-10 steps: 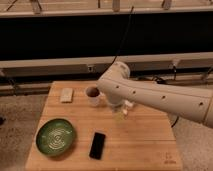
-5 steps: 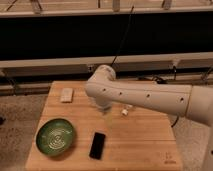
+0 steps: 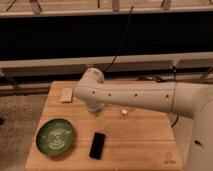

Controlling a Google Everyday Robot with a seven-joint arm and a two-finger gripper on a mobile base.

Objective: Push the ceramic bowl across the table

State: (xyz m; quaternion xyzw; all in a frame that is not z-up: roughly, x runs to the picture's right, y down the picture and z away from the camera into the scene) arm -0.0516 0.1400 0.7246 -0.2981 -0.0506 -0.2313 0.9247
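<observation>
The green ceramic bowl (image 3: 56, 136) with pale rings inside sits on the front left part of the light-wood table (image 3: 145, 140). My white arm reaches in from the right across the back of the table. The gripper (image 3: 98, 109) hangs under the arm's left end, above the table's middle. It is up and to the right of the bowl and apart from it. The small white cup is hidden behind the arm.
A black phone (image 3: 97, 145) lies flat just right of the bowl. A pale small block (image 3: 66, 94) lies at the back left corner. A small white object (image 3: 124, 112) sits near the middle. A dark mark (image 3: 170, 159) is at the front right corner.
The arm has swung further left and lower across the table and now covers the cup. The bowl, phone and block have not moved.
</observation>
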